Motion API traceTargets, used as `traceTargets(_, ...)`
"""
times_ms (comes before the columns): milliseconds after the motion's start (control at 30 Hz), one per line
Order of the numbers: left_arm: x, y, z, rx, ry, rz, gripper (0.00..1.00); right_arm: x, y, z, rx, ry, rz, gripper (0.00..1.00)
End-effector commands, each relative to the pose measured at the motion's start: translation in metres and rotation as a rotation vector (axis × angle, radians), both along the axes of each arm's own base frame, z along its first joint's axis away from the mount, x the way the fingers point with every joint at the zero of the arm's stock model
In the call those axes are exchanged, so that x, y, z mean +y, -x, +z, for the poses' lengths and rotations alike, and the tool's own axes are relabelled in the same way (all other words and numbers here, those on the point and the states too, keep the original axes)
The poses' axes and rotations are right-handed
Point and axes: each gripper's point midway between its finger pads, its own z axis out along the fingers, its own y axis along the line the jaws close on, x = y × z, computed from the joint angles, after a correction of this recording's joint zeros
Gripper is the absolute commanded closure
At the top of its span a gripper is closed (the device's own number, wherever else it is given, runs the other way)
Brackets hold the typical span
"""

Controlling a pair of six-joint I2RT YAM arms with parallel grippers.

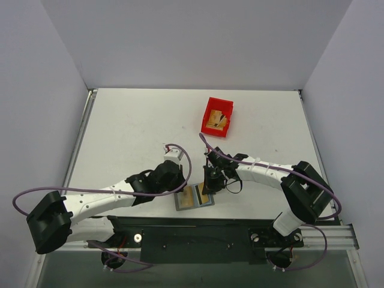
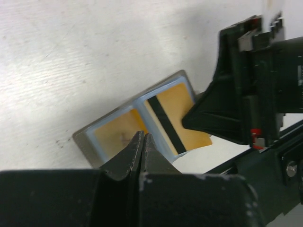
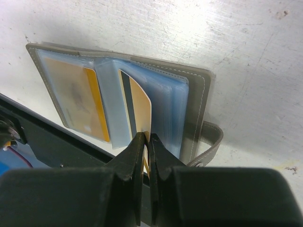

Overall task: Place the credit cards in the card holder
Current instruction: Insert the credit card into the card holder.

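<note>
At lower centre, the open card holder (image 1: 192,199) lies free below the clenched left gripper (image 2: 143,142); the right gripper (image 3: 147,142) grasps a striped card (image 3: 141,106), which may buckle if pushed askew.

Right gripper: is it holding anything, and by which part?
Yes. The right gripper is shut on a black-striped credit card, pinching the edge nearest its wrist camera. The rest of the card lies against the open card holder.
</note>
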Motion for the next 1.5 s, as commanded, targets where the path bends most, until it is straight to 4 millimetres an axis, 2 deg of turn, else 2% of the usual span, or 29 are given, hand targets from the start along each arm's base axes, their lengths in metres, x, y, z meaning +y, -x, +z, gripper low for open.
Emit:
traceTargets(0, -0.041, -0.002, 0.018, -0.038, 0.1, -0.131, 1.0, -0.026, 0.017, -0.027, 0.049, 0.133, -0.006, 1.0)
traceTargets(67, -0.05, 0.004, 0.009, -0.017, 0.101, -0.167, 1.0, -0.025, 0.016, -0.027, 0.047, 0.13, -0.01, 1.0)
traceTargets(167, -0.067, 0.009, 0.005, -0.019, 0.149, -0.212, 1.0, -0.024, 0.016, -0.028, 0.05, 0.122, -0.011, 1.0)
traceTargets(400, -0.074, 0.018, -0.016, 0.023, 0.133, -0.231, 1.0, -0.022, 0.019, -0.031, 0.063, 0.111, -0.015, 1.0)
traceTargets(700, -0.04, 0.028, -0.058, 0.112, -0.005, -0.164, 1.0, -0.025, 0.019, -0.029, 0.054, 0.117, -0.022, 1.0)
traceTargets(900, -0.026, 0.036, -0.082, 0.166, -0.074, -0.16, 1.0, -0.026, 0.017, -0.026, 0.045, 0.121, -0.024, 1.0)
traceTargets(1067, -0.021, 0.042, -0.088, 0.184, -0.083, -0.165, 1.0, -0.025, 0.011, -0.015, 0.002, 0.102, -0.033, 1.0)
traceTargets(1200, -0.007, 0.046, -0.093, 0.197, -0.124, -0.15, 1.0, -0.026, 0.005, -0.003, -0.048, 0.088, -0.047, 1.0)
traceTargets(1333, -0.003, 0.048, -0.094, 0.203, -0.125, -0.139, 1.0, -0.035, -0.001, 0.0, -0.09, 0.104, -0.066, 1.0)
traceTargets(1467, -0.003, 0.048, -0.094, 0.204, -0.117, -0.134, 1.0, -0.045, 0.003, -0.002, -0.079, 0.104, -0.076, 1.0)
